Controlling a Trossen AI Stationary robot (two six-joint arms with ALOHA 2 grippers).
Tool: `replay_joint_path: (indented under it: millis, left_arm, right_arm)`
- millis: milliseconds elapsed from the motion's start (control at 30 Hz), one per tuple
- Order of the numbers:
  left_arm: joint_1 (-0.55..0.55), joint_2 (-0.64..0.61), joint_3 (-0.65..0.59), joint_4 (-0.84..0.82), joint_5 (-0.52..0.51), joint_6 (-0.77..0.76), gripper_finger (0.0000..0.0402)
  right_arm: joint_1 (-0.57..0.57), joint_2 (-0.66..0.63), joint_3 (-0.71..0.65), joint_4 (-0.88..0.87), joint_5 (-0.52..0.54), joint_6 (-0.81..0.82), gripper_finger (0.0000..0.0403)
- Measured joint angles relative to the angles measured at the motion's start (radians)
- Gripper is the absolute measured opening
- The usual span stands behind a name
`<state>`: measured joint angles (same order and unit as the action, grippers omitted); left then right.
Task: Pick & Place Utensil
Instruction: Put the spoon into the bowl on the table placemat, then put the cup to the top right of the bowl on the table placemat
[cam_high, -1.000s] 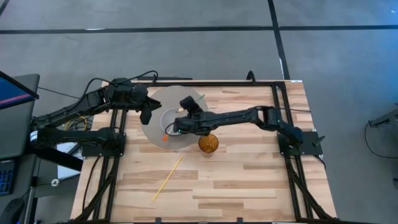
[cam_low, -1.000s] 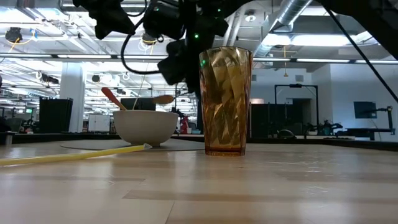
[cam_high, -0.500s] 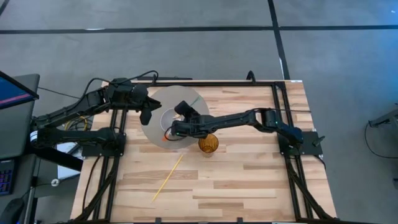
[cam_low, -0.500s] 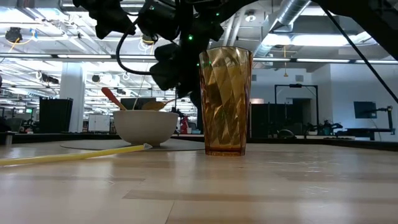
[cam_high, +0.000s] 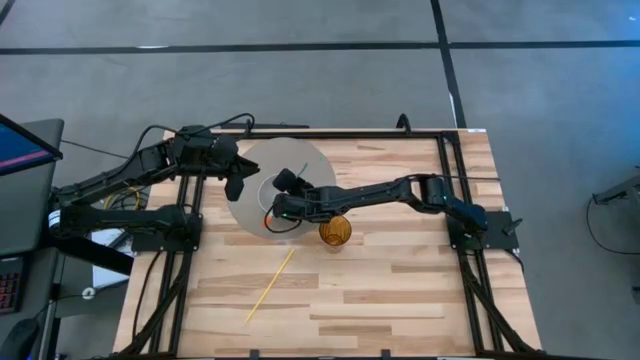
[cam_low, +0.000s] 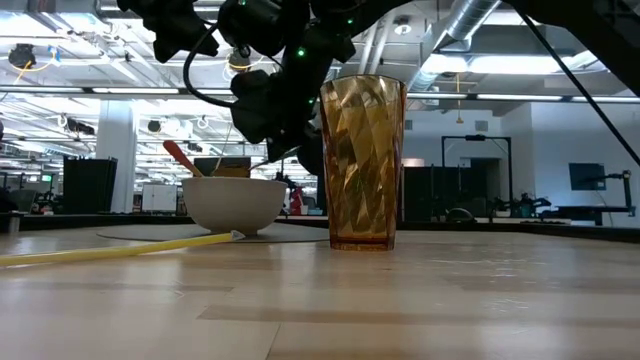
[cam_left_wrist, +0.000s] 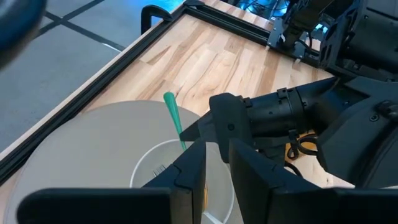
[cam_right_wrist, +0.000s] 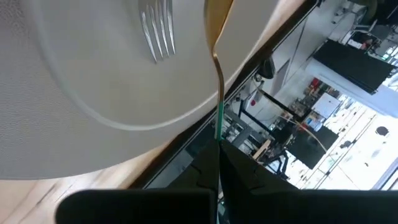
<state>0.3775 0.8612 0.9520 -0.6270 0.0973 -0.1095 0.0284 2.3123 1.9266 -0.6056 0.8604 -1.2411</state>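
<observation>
A white bowl (cam_high: 272, 197) stands on a round grey mat (cam_high: 300, 160); the low view shows the bowl (cam_low: 235, 203) with an orange-handled utensil (cam_low: 180, 156) leaning out of it. A fork (cam_right_wrist: 158, 31) lies inside. My right gripper (cam_high: 280, 200) hangs over the bowl, shut on a gold spoon with a green handle (cam_right_wrist: 218, 121); the handle's free end (cam_left_wrist: 172, 118) sticks up. The spoon's head (cam_right_wrist: 217, 12) is over the bowl's inside. My left gripper (cam_high: 240, 185) waits, open, at the mat's left edge (cam_left_wrist: 217, 168). My right gripper pinches the spoon's green handle (cam_right_wrist: 219, 134) between its two fingers, coming from above and slanting down toward the bowl. The spoon runs on along the fingers, head lowest, inside the bowl's rim. Whether the head touches the bowl cannot be told.
An amber faceted glass (cam_high: 335, 231) stands upright just right of the bowl, close under my right arm (cam_low: 362, 165). A long yellow straw (cam_high: 270, 286) lies slantwise on the wood toward the near edge. The table's right and near parts hold nothing else.
My right gripper has moved toward the table's left and down over the bowl, tipping more steeply. The spoon's head, seen above the bowl's rim in the low view a second ago, has sunk behind the rim.
</observation>
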Motion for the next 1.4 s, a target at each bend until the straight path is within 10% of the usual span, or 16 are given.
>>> replay_joint_path:
  millis: [767, 1033, 1400]
  left_arm:
    - [0.0, 0.0, 0.0, 0.0, 0.0, 0.0, 0.0072]
    - [0.0, 0.0, 0.0, 0.0, 0.0, 0.0, 0.0072]
    - [0.0, -0.001, 0.0, 0.0, 0.0, -0.003, 0.0072]
  right_arm:
    - [0.002, 0.0, 0.0, 0.016, -0.047, 0.106, 0.0072]
    - [0.021, -0.018, 0.028, -0.013, 0.122, 0.198, 0.0071]
    - [0.039, -0.275, 0.05, -0.208, 0.009, 0.575, 0.007]
